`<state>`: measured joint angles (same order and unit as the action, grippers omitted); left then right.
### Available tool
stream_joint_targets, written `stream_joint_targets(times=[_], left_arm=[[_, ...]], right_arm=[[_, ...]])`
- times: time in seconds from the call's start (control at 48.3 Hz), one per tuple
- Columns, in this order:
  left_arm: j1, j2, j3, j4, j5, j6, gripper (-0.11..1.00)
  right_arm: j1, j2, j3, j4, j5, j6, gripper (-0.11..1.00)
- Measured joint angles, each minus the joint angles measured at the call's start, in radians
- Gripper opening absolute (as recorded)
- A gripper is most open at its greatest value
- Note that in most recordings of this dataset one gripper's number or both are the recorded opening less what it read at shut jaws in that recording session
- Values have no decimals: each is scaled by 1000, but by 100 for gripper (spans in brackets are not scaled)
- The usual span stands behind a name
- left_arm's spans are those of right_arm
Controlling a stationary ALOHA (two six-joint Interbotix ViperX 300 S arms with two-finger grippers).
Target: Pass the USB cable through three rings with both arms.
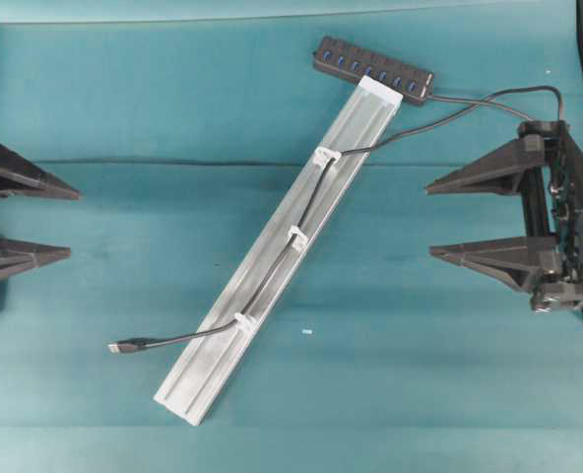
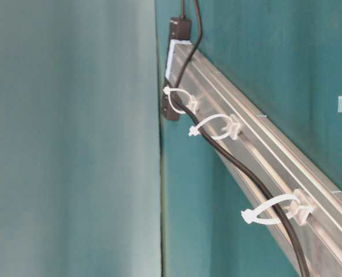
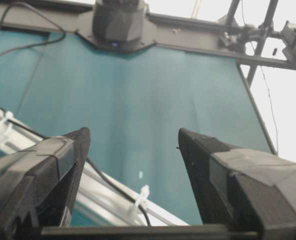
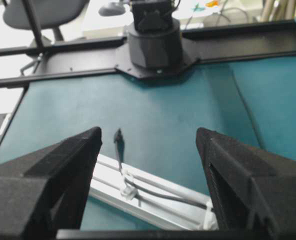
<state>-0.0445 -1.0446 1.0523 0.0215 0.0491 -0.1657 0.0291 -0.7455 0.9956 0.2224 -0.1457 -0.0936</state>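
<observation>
The cable (image 1: 301, 222) is seen threaded through all three rings (image 1: 296, 236) along the rail (image 1: 272, 271), its plug (image 1: 119, 346) lying on the mat. Both the left gripper (image 1: 35, 222) and the right gripper (image 1: 449, 219) are held wide open and empty. The cable is judged light and limp; it is best gripped just behind the stiff plug.

No writing, brand, number or sign can be read in any of the four views. The black hub (image 1: 374, 70) at the top end of the rail (image 1: 272, 261) shows only a row of small blue ports — no label on it can be made out. The white scrap (image 1: 307, 331) on the desk (image 1: 124, 296) is too small to tell whether it bears print.
</observation>
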Motion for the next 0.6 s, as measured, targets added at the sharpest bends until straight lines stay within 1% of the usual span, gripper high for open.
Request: stream_joint_targets(times=[0.435,0.601], left_arm=[[0,0,0,0,2,-3,80],[0,0,0,0,2,-15,80]], right_arm=[[-2,2,0,0,3,3,78],[-2,0,0,0,5,5,78]])
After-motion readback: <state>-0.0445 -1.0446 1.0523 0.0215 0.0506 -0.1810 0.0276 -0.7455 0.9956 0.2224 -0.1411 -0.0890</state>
